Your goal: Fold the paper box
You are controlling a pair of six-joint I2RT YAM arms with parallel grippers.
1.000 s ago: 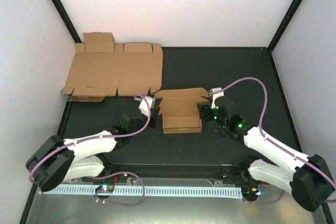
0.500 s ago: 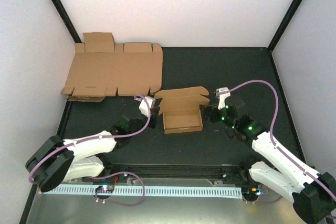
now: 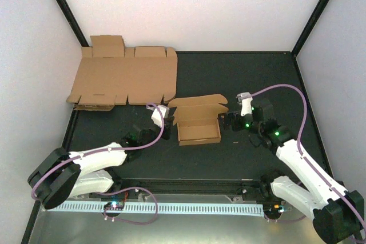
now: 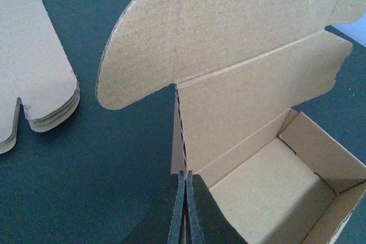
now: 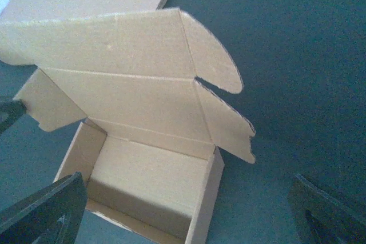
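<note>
Left pincer (image 3: 167, 120) pinches paper box (image 3: 198, 126) wall (right pincer (image 3: 228, 122) gapes beside it).

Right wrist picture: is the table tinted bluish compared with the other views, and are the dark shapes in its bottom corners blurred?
Right wrist view: the table has a teal cast, and the fingers of the right gripper at the corners are soft-edged. Left wrist view: table near-black, paper box crisp. Top view: table dark grey, walls washed out.
</note>
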